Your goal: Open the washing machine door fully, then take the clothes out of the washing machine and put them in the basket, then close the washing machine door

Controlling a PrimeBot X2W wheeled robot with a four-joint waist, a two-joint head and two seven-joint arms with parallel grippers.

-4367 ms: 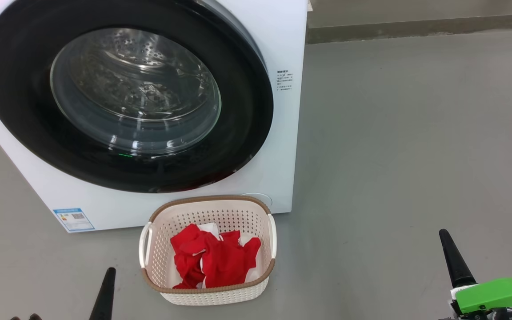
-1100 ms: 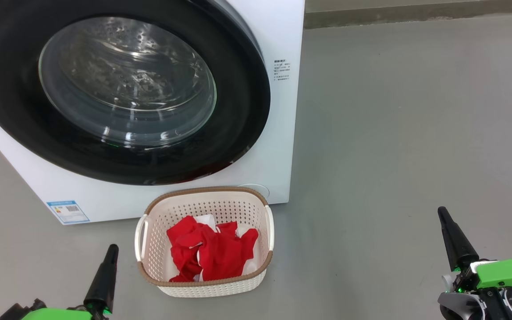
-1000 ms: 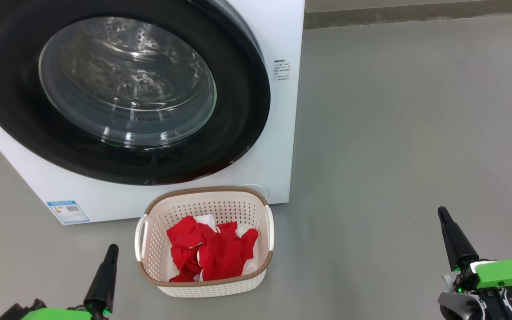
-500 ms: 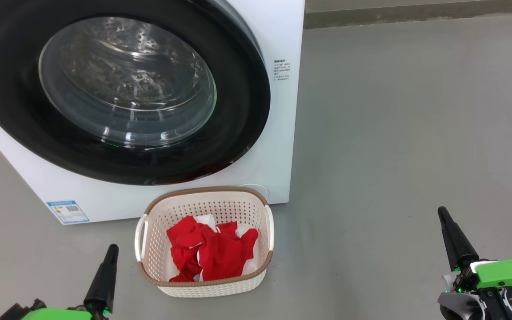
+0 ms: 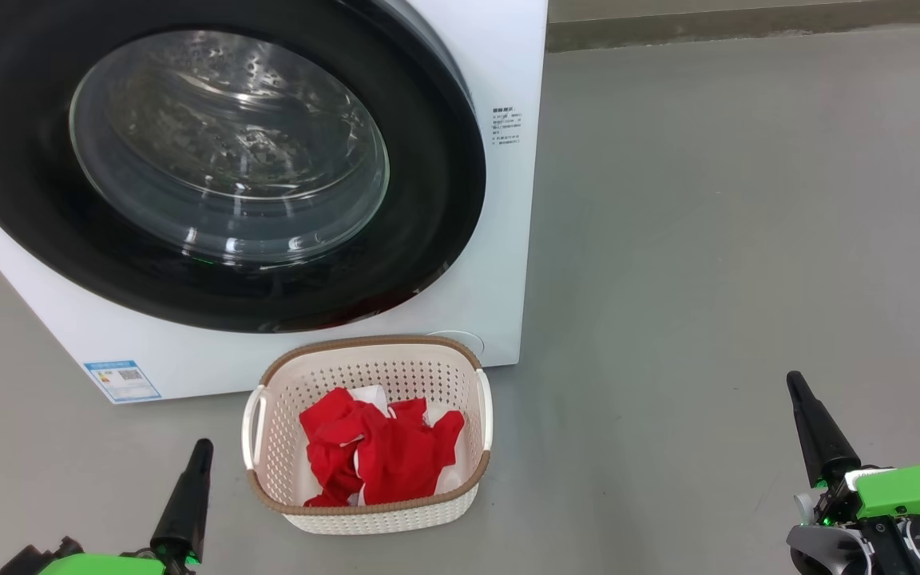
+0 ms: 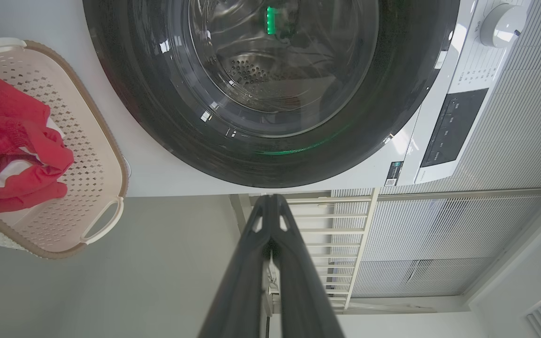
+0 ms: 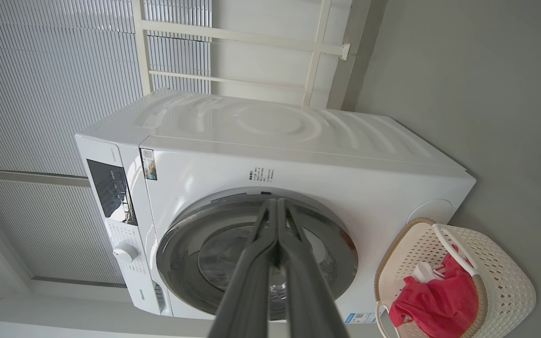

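washing machine (image 5: 500, 239): white front-loader on the grey floor (image 5: 707, 239), upper left in head view. washing machine door (image 5: 428, 200) sits flush against it, drum visible through the glass. basket (image 5: 372, 345) on the floor just in front, below the door. clothes (image 5: 384, 459), red and white, bunched inside the basket. left gripper (image 5: 203, 449) just left of the basket, right gripper (image 5: 797, 387) well off to its right; both clenched, holding nothing.

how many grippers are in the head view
2: the left gripper at lower left, beside the basket; the right gripper at lower right, over the floor.
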